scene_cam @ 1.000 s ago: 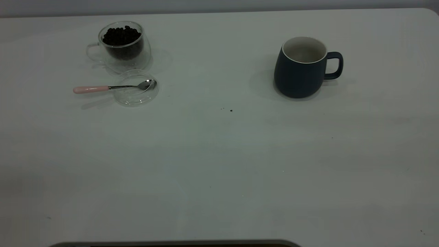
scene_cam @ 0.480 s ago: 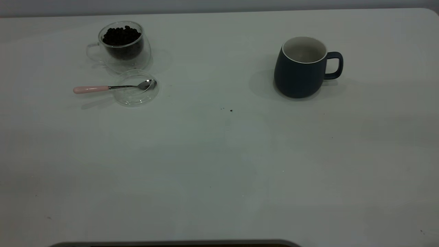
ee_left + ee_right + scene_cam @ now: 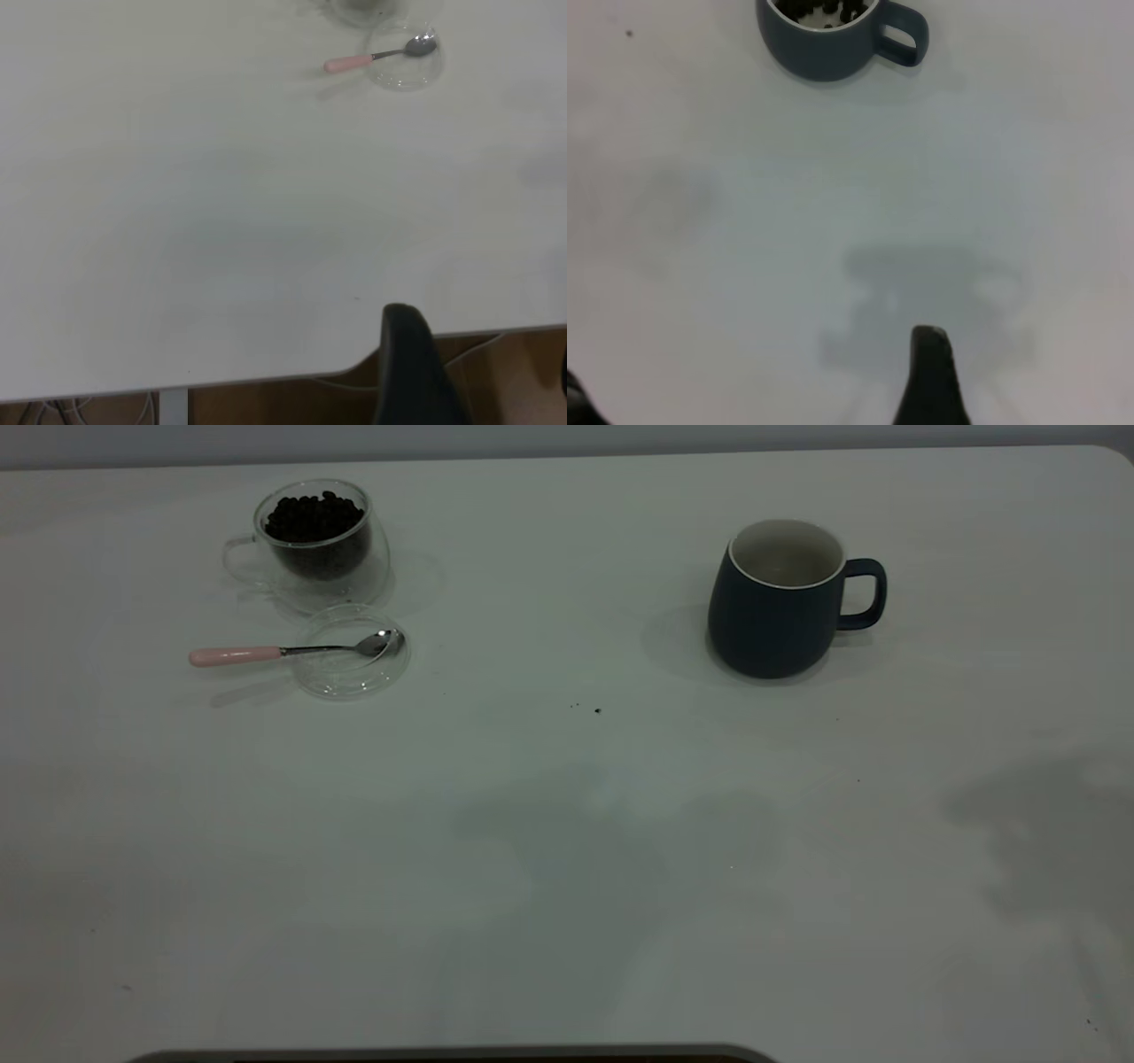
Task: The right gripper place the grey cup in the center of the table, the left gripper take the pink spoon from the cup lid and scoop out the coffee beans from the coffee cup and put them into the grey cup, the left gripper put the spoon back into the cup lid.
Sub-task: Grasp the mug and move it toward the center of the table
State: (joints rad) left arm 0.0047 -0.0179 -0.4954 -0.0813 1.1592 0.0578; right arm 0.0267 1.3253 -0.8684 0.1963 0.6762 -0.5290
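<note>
From the outside view, the grey cup (image 3: 775, 615) stands on the right side of the table (image 3: 567, 868), not in the middle. It is round and dark blue-grey, pale inside, with a loop handle on its right. Far to the left is the coffee cup (image 3: 310, 549), made of clear glass and full of dark coffee beans (image 3: 314, 518). Just in front of it lies the cup lid (image 3: 354, 677), a flat glass circle. The pink spoon (image 3: 235, 656) rests across it, shiny bowl on the lid, handle sticking out left. The table is white and smooth, with a few dark specks (image 3: 596, 710). In the left wrist view, the left gripper (image 3: 487, 381) hangs past the table edge with its fingers apart, far from the spoon. Brown floor and cables show below. In the right wrist view, the right gripper (image 3: 753, 390) is over the table, fingers wide apart, well away from the grey cup, where dark bits show inside the rim.
</note>
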